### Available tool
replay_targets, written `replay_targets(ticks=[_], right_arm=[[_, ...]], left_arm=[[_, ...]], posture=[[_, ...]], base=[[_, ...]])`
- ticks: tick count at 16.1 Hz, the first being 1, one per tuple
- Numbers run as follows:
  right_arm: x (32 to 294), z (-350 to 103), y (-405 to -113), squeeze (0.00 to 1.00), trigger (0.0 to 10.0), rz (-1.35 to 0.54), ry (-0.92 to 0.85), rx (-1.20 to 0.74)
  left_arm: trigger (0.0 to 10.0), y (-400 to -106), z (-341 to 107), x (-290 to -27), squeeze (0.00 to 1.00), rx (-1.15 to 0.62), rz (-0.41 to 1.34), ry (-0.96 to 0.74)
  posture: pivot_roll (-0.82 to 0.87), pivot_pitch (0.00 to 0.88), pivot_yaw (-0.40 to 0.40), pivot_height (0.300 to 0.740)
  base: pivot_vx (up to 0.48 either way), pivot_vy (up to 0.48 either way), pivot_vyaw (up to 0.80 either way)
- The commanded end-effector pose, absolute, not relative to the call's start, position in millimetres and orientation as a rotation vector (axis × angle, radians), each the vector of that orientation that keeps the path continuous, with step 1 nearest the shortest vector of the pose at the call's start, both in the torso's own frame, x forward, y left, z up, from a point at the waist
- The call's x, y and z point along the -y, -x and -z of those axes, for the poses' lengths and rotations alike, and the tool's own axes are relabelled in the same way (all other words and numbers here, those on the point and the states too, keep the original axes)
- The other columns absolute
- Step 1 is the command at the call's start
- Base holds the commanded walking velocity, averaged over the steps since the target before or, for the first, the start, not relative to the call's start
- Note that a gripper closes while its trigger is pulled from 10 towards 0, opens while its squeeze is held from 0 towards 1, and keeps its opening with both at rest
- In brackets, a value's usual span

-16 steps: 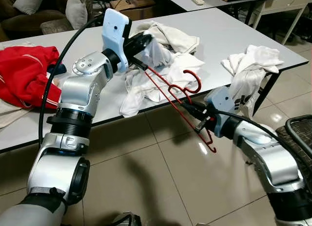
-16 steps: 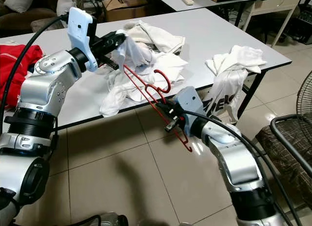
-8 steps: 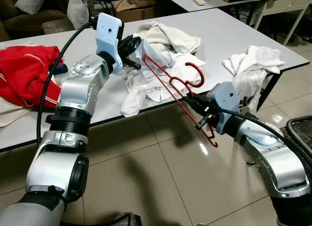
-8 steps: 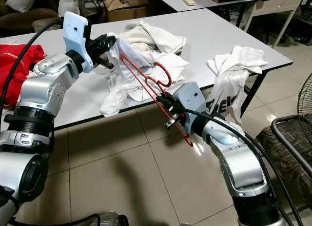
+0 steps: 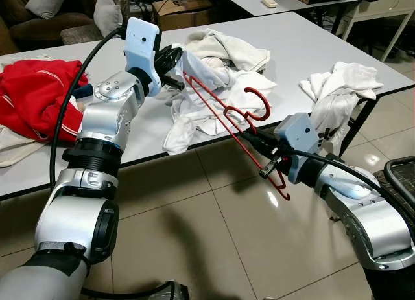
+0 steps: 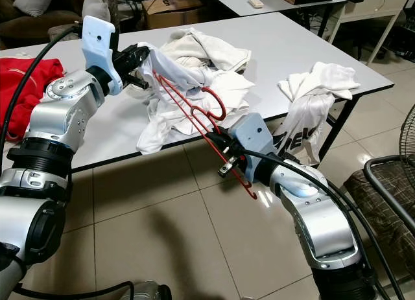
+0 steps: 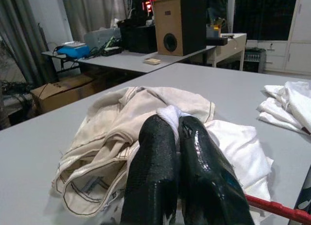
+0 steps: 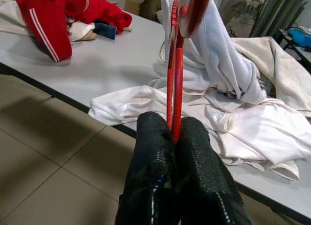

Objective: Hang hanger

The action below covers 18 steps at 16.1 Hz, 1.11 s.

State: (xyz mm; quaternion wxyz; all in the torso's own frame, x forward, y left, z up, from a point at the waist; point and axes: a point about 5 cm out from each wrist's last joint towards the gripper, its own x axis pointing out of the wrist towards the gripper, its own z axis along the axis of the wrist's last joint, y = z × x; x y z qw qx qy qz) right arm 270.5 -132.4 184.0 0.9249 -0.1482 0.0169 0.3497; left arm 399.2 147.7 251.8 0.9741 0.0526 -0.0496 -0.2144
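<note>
Dressing the red hanger (image 5: 224,113) is under way: it is clenched low in the right pincer (image 5: 260,144), while white cloth (image 6: 170,68) is pinched in the left pincer (image 5: 170,56) above the surface (image 5: 311,41). Hanging it up is judged not yet done.

- The left pincer (image 5: 174,56), clamped on the white garment (image 5: 214,96), has drawn back over the table (image 5: 311,44).
- The red hanger (image 5: 227,115), held by the right pincer (image 5: 256,142), has lifted, its far end tipped higher into the cloth.
</note>
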Motion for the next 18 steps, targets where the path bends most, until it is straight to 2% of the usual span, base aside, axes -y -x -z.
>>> replay_targets(ticks=[1,8,15,18], right_arm=[[129,-191,-268,0.0,10.0,-0.742,0.321,-0.017],[130,-196,-265,0.0,10.0,-0.737,0.333,-0.005],[136,-193,-283,0.0,10.0,-0.697,0.353,-0.012],[135,-197,-288,0.0,10.0,-0.692,0.351,0.005]], left_arm=[[0.0,-402,-261,-149,0.0,0.125,0.416,-0.117],[0.0,-405,-252,-149,0.0,0.1,0.397,-0.114],[0.0,-391,-253,-124,0.0,0.09,0.609,-0.09],[0.0,-391,-251,-129,0.0,0.075,0.574,-0.106]], posture=[[-0.14,0.0,0.065,0.74],[-0.16,0.0,0.067,0.74],[-0.14,0.0,0.048,0.74],[-0.13,0.0,0.033,0.74]], base=[[0.0,0.0,0.0],[0.0,0.0,0.0],[0.0,0.0,0.0],[0.0,0.0,0.0]])
